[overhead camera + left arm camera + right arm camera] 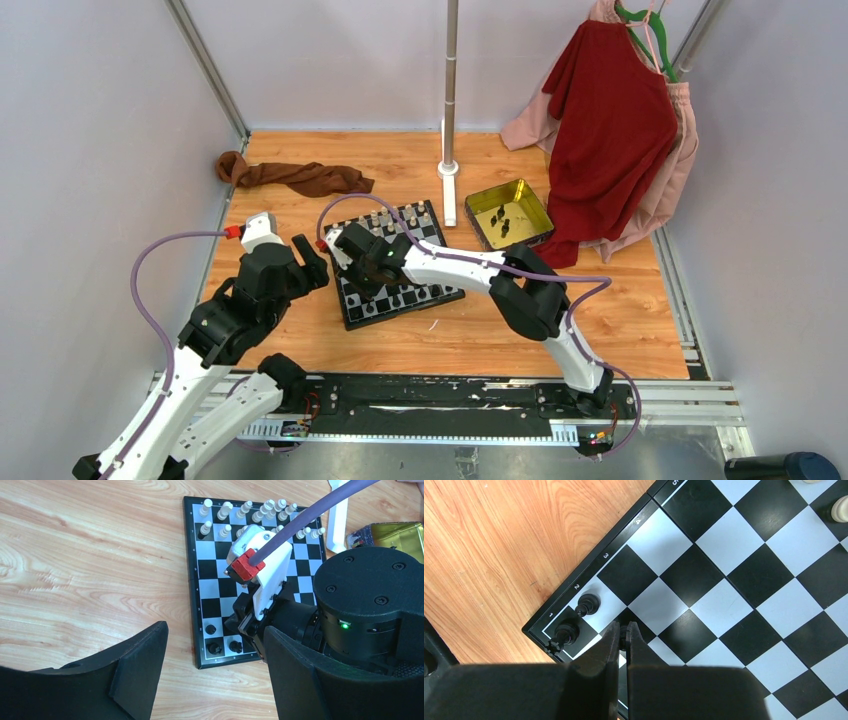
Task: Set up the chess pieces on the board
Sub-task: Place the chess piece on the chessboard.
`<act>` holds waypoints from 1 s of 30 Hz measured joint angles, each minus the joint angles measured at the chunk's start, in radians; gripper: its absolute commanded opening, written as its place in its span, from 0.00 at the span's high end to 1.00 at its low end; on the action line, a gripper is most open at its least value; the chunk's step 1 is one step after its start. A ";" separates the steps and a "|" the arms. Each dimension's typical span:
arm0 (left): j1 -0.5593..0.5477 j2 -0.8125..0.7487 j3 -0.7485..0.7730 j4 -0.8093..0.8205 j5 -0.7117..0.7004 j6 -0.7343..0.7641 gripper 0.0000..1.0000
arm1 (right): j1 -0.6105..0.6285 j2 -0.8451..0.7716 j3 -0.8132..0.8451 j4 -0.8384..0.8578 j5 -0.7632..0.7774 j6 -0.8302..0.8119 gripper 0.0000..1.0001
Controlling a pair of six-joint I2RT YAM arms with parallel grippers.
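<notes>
The checkered board (425, 288) lies mid-table. Cream pieces (391, 219) stand along its far rows and also show in the left wrist view (245, 511). Three black pieces (214, 647) stand at the near left corner; the right wrist view shows two of them, a rook (565, 632) and a pawn (588, 603). My right gripper (623, 631) is low over that corner of the board (704, 580), shut on a small black piece just above a dark square. My left gripper (215, 680) is open and empty, over the wood by the board's (209, 587) near left corner.
A yellow-gold tin (536, 205) with several black pieces (502, 221) stands right of the board. A brown cloth (300, 177) lies far left. A pole with a white base (450, 170) stands behind the board. Red and pink garments (610, 130) hang at the far right.
</notes>
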 measured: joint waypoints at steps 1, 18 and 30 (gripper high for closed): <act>0.000 0.000 0.000 0.000 0.000 0.000 0.25 | 0.000 0.000 -0.001 0.000 0.000 0.000 0.99; 0.000 0.000 0.000 0.000 0.000 0.000 0.24 | 0.006 -0.004 -0.006 -0.019 0.002 0.000 0.76; 0.000 -0.003 0.000 0.000 0.000 0.000 0.24 | 0.006 -0.004 -0.006 -0.033 0.008 0.000 0.72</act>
